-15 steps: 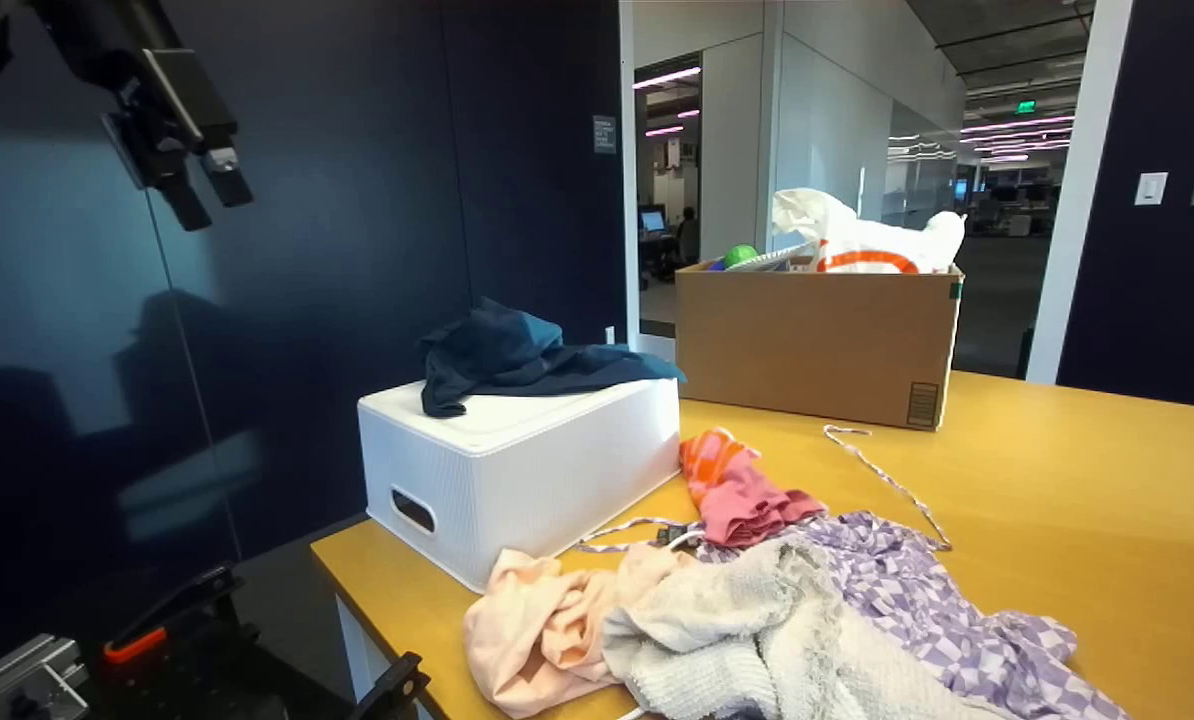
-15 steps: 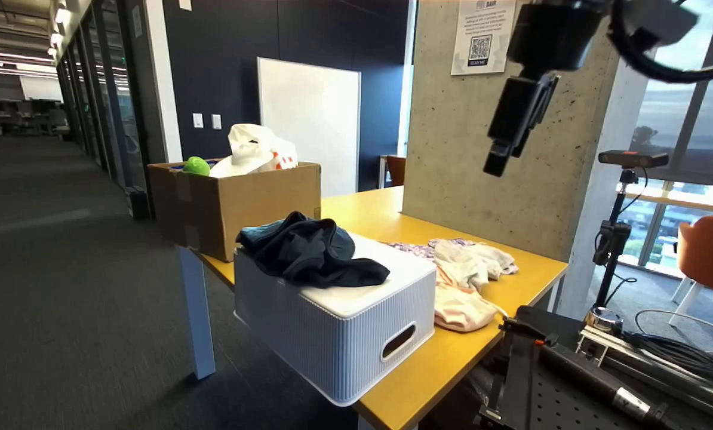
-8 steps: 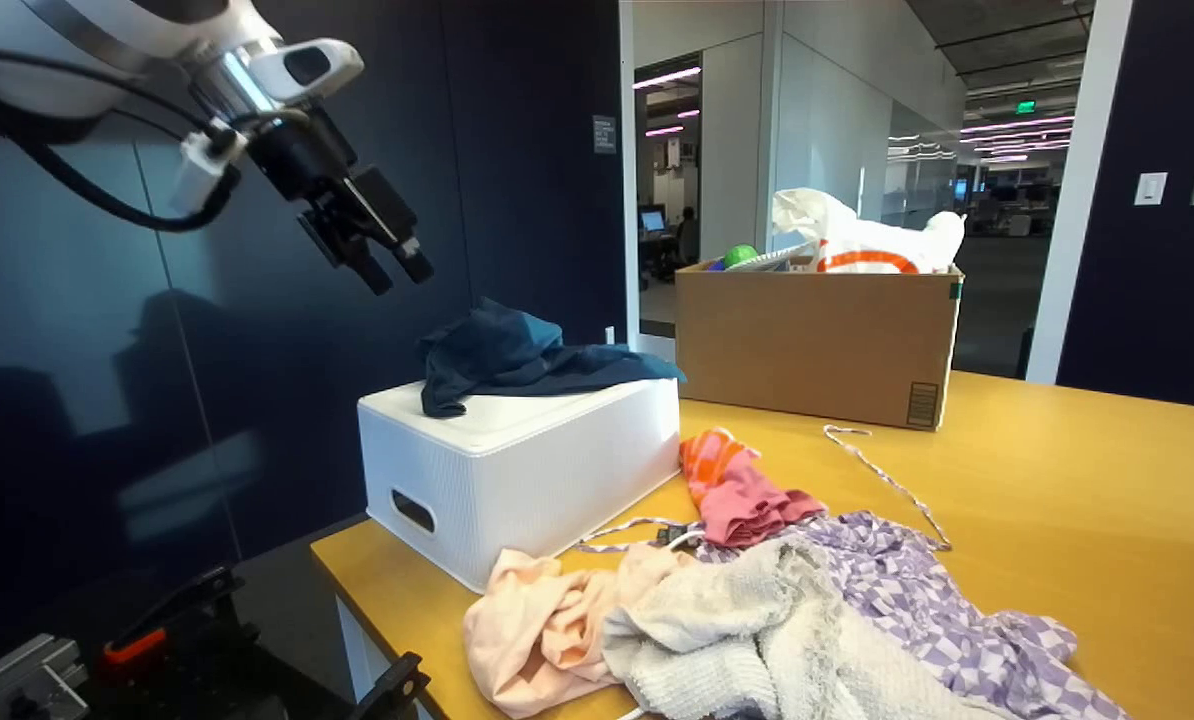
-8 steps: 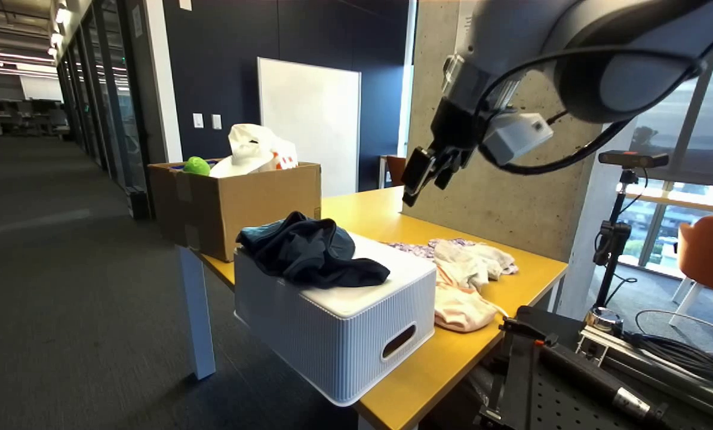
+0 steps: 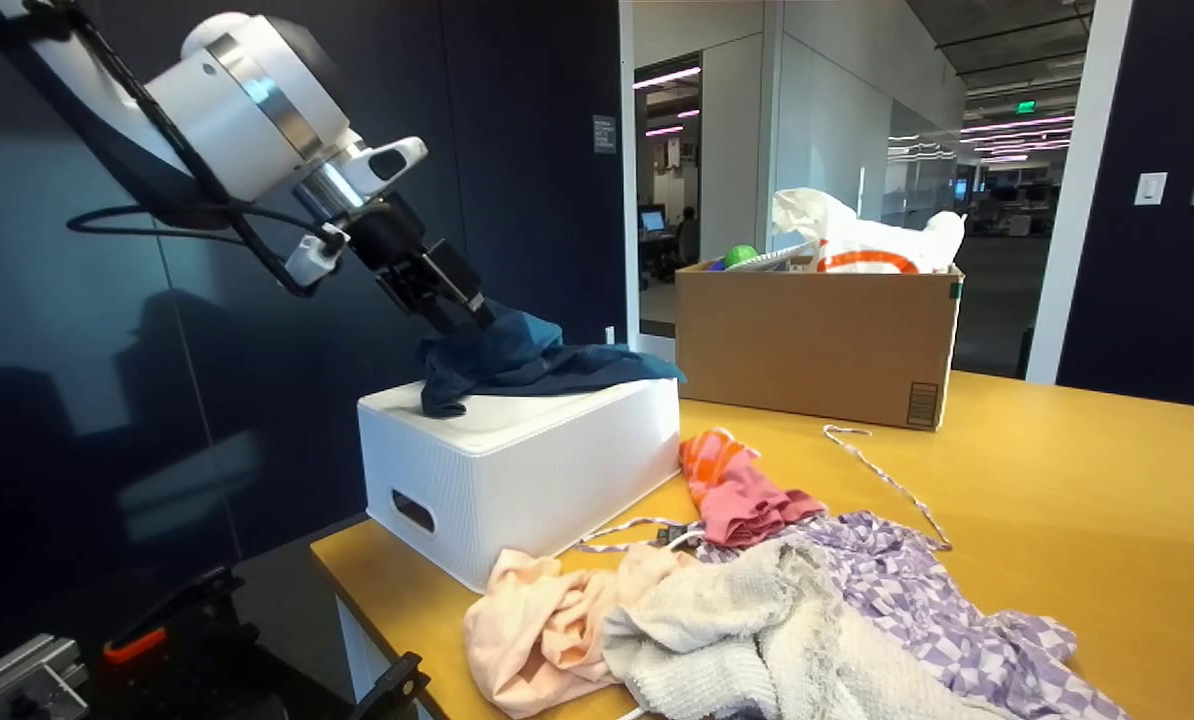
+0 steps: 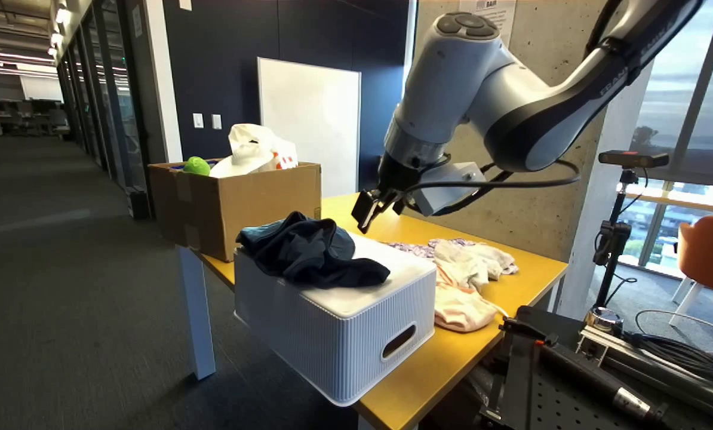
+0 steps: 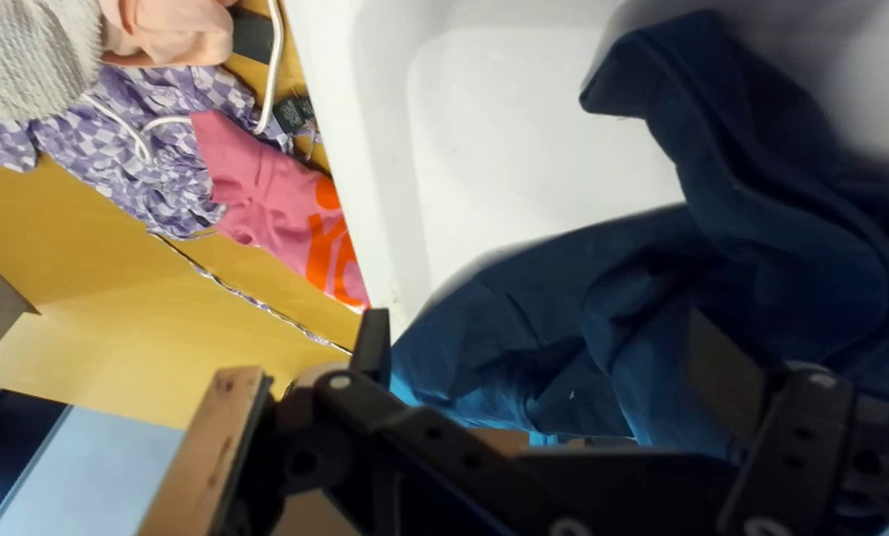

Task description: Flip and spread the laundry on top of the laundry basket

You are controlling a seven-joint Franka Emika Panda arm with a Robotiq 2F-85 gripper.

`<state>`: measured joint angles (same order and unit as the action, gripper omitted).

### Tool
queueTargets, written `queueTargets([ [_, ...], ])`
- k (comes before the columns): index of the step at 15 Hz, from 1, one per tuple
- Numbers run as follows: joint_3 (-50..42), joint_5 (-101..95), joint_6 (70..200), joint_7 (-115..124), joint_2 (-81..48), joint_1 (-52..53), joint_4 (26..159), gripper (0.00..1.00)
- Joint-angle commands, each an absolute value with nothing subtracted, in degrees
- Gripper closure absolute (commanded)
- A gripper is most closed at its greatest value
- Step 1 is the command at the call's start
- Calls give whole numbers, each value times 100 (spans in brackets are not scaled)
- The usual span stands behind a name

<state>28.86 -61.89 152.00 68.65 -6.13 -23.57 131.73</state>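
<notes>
The laundry is a crumpled dark blue cloth lying on the flat white top of the laundry basket. In an exterior view the cloth covers the half of the basket nearer the cardboard box and hangs a little over the edge. My gripper is open and empty, just above the cloth; in an exterior view the gripper shows apart from the cloth. In the wrist view the gripper's fingers stand wide apart, with cloth beyond them and bare basket top beside it.
A cardboard box with a white bag stands behind the basket on the yellow table. Beside the basket lie a pink-orange cloth, a peach cloth, a grey-white towel and a purple checked cloth.
The arm has come in from high above the table's near side, lowering the gripper to just above the cloth. The cloth and the basket have not moved.
</notes>
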Motion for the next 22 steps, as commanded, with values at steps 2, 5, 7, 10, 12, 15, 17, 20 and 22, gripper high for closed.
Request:
queueTargets([
  [2,2809,-7271,14940,7975,-1570,-2027,12409,0],
  [5,2820,-7578,14957,8291,-1795,-1898,12216,0],
  [7,2855,-7665,15050,8440,-1744,-1852,12196,0],
  [10,2859,-7747,15080,8579,-1669,-1786,12061,0],
  [12,2845,-7744,15072,8623,-1673,-1769,11941,0],
  [15,2858,-7679,15045,8599,-1641,-1758,11863,0],
  [17,2893,-7614,15079,8571,-1574,-1762,11904,0],
  [20,2909,-7589,15051,8531,-1646,-1730,11883,0],
  [22,2881,-7619,15056,8556,-1705,-1717,11859,0],
])
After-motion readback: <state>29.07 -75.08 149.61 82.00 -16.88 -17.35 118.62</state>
